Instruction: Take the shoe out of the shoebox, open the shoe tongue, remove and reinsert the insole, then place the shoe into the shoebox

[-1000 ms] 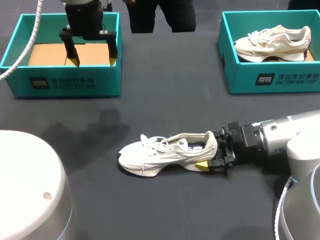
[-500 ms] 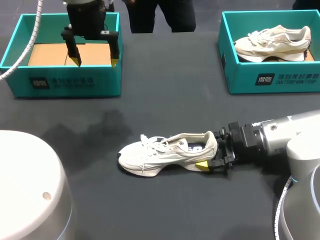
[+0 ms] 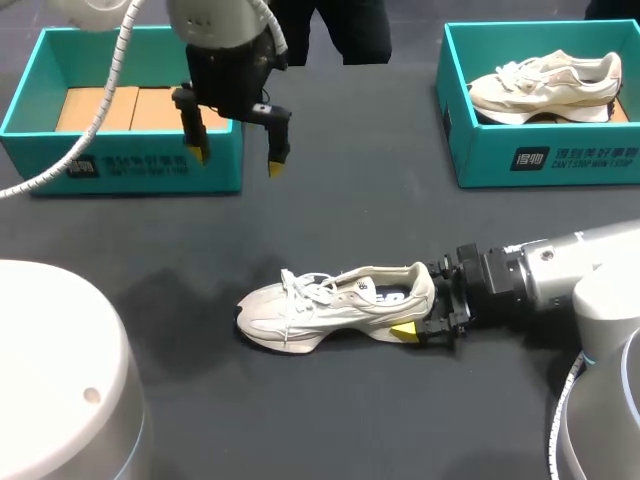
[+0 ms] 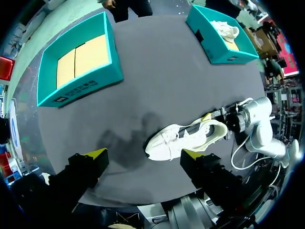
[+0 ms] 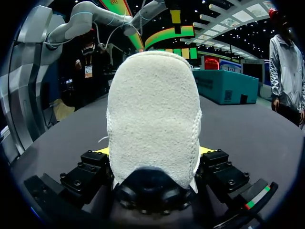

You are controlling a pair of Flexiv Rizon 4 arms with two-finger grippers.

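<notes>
**Q:** Since a second ago, what has moved?

**A:** Only the left gripper (image 3: 235,160). It has left the space over the left shoebox (image 3: 120,168) and now hangs just past that box's near right corner, above the dark table (image 3: 360,200). Its fingers are spread wide and hold nothing.

**Q:** Where is the shoe?

**A:** The white sneaker (image 3: 330,305) sits on its sole at the table's near middle, toe pointing left, laces loose, in the same spot as before. The right gripper (image 3: 425,303) comes in from the right and clamps the heel from both sides.

**Q:** Anything else?

**A:** A second sneaker (image 3: 545,85) rests inside the far right shoebox (image 3: 540,160).
</notes>
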